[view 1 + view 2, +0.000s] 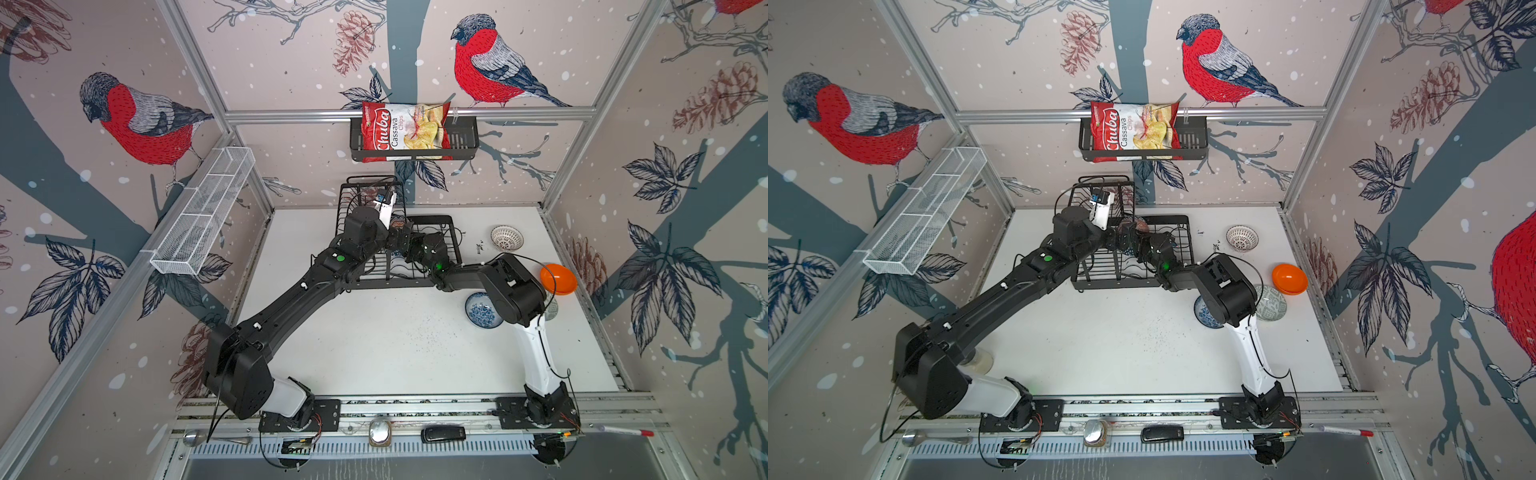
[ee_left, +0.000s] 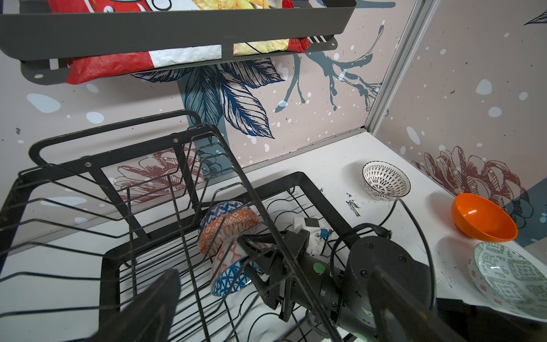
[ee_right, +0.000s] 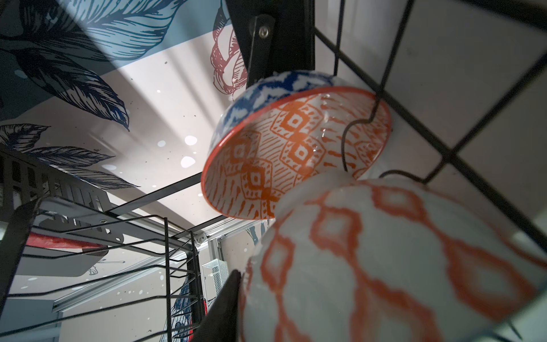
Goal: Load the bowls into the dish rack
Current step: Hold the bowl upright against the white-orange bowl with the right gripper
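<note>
My right claw [image 2: 247,254] sits low in the rack [image 2: 319,192], jaws part-way apart astride the rim of the orange-white bowl [image 2: 226,260]. Whether they actually pinch it I cannot tell. That bowl stands on edge in the base tray, its foot nosed into the mouth of the blue bowl [image 2: 222,208] behind it. I take that to be deliberate: on edge between the wavy wires they drain and pack close (room for the others). My left claw [image 2: 273,271] hangs wide open and empty above the upper tier, I think simply out of the way and to give me a view down. Out on the table [image 1: 374,340], right of the rack, sit the lattice bowl [image 1: 506,237], orange bowl [image 1: 559,279], floral bowl [image 1: 480,309] and grey bowl [image 1: 1273,302].
</note>
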Robot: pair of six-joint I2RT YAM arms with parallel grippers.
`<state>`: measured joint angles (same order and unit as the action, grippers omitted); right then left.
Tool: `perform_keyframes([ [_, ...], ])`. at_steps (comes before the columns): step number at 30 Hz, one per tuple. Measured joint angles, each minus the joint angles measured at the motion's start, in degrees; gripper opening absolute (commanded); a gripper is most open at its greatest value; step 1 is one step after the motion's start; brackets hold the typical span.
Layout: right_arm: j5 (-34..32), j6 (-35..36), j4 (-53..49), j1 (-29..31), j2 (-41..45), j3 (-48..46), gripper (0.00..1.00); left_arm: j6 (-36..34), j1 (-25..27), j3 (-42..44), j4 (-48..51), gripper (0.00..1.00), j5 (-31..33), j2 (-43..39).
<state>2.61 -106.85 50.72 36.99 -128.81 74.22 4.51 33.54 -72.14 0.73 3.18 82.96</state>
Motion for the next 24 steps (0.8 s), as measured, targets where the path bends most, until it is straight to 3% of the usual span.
perform_keyframes([
  [24,0.42,0.22,-1.33,-0.52,1.81,-0.04,0.46,0.0,0.0,0.0,0.04,0.98,0.04,-0.28],
])
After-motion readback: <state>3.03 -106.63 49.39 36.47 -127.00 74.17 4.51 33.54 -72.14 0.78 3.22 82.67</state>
